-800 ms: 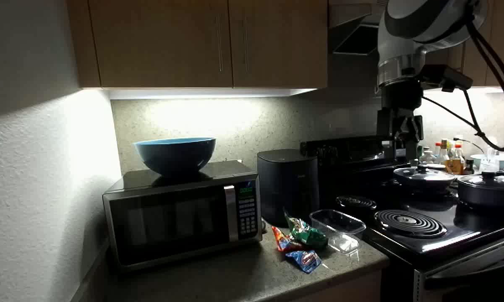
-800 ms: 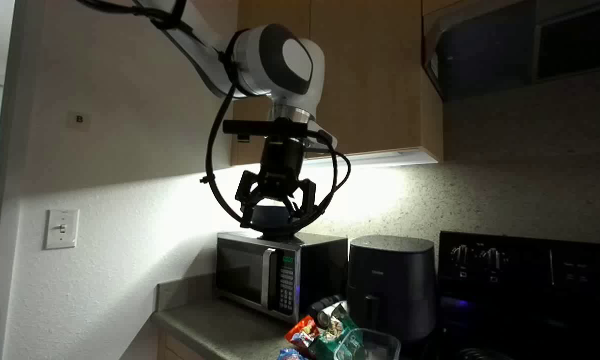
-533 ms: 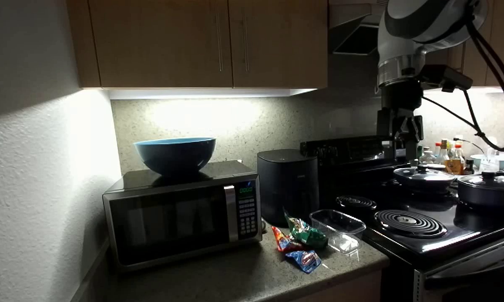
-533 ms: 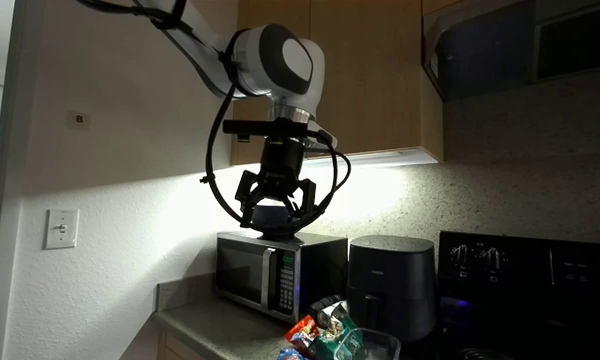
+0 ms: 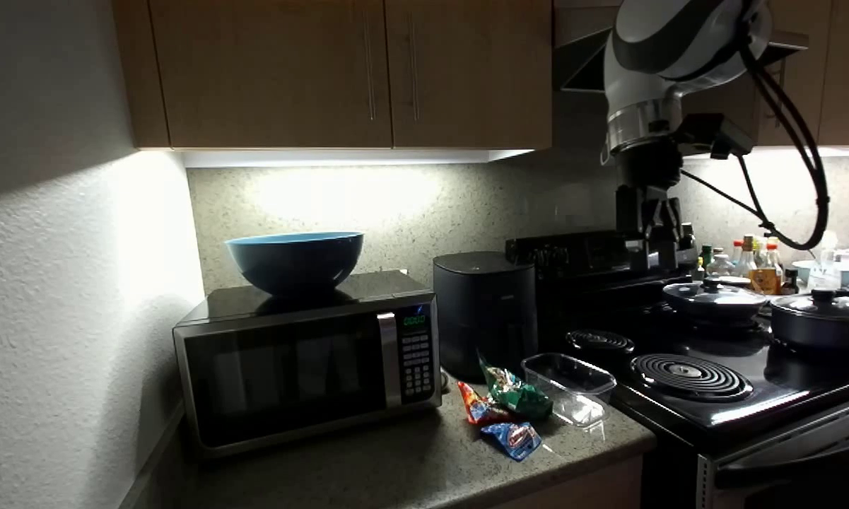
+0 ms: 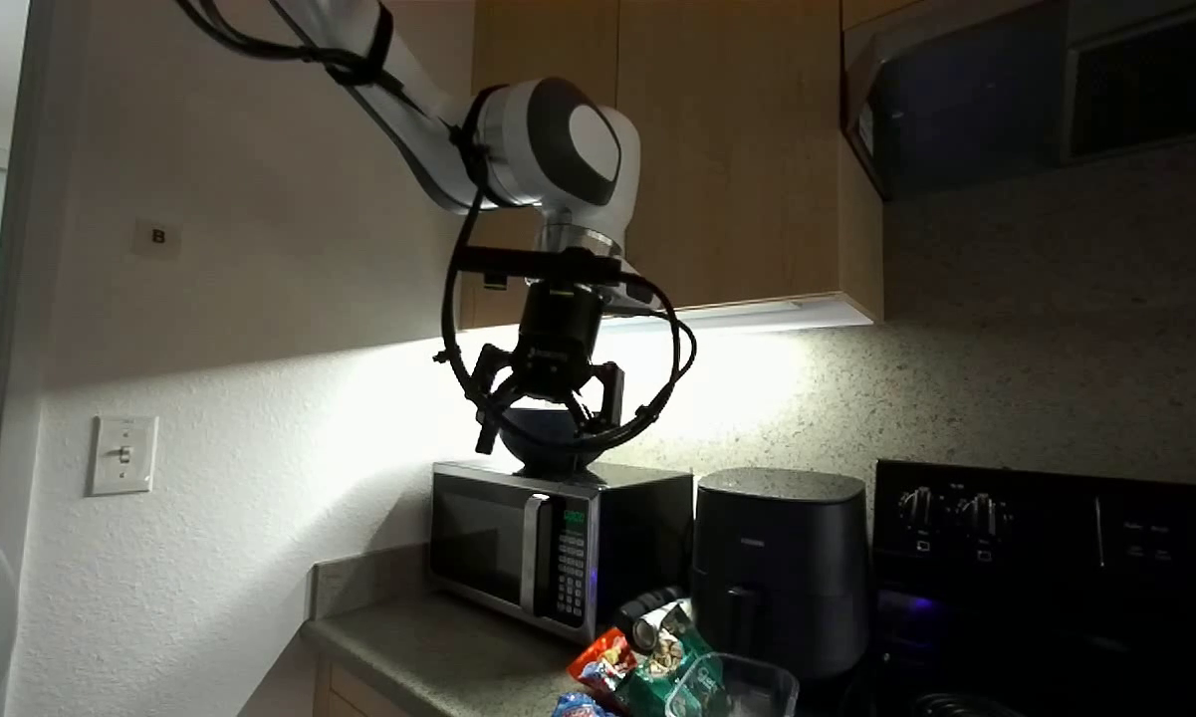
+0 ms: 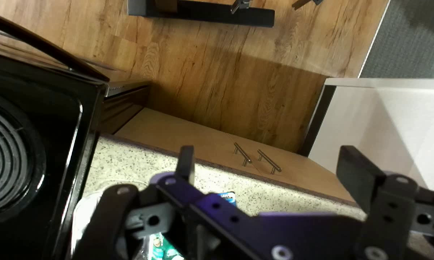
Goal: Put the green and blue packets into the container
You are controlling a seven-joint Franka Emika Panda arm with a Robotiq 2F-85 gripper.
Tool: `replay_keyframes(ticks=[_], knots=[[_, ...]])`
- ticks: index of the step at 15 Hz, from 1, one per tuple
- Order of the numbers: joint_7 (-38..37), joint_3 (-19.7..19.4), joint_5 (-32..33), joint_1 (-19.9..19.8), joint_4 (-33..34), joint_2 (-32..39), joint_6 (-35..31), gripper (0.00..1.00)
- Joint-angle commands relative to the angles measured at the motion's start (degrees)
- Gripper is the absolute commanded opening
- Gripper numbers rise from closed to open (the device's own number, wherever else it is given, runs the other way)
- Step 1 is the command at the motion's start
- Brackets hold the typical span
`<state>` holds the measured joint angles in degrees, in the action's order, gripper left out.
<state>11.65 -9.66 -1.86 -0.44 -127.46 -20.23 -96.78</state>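
Note:
The green packet [image 5: 520, 397] lies on the counter between the orange-red packet and the container, and shows in an exterior view [image 6: 647, 689]. The blue packet [image 5: 514, 440] lies in front of them near the counter edge. The clear container [image 5: 601, 387] stands at the right, beside the green packet. In the wrist view the green packet [image 7: 162, 249], blue packet [image 7: 228, 198] and container [image 7: 83, 211] are partly hidden by the gripper. My gripper [image 5: 650, 256] is open and empty, high above the counter and stove. Its fingers stand wide apart in the wrist view [image 7: 271, 168].
The orange-red packet [image 5: 477, 406] touches the green one. A microwave [image 5: 290, 389] with a big blue bowl [image 5: 297, 261] on top and a black air fryer [image 5: 484, 314] stand behind. The stove [image 5: 693, 376] carries lidded pans [image 5: 823, 322] at the right.
The arm and gripper have moved left in an exterior view, with the wrist tilting a little. The packets and the container have not moved.

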Motion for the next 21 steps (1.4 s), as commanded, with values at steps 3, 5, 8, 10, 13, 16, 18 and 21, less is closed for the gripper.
replay_keyframes(ticks=[3,5,8,10,13,16,18,21], knots=[[3.39,2.97,0.61,0.43,10.88,13.24,1.18,1.0],[1.56,3.63,0.23,-0.29,8.64,11.17,0.41,1.0],[1.52,4.03,0.31,-0.39,9.65,13.09,0.41,1.0],[1.53,3.94,0.31,-0.52,9.65,12.57,0.43,1.0],[1.69,5.2,-0.14,0.58,8.82,14.22,-5.06,1.0],[1.39,7.29,0.9,1.42,10.8,19.82,-10.79,1.0],[0.59,8.67,2.29,1.92,11.96,23.97,-14.63,1.0],[-3.9,9.56,6.38,2.16,13.56,30.28,-20.9,1.0]])
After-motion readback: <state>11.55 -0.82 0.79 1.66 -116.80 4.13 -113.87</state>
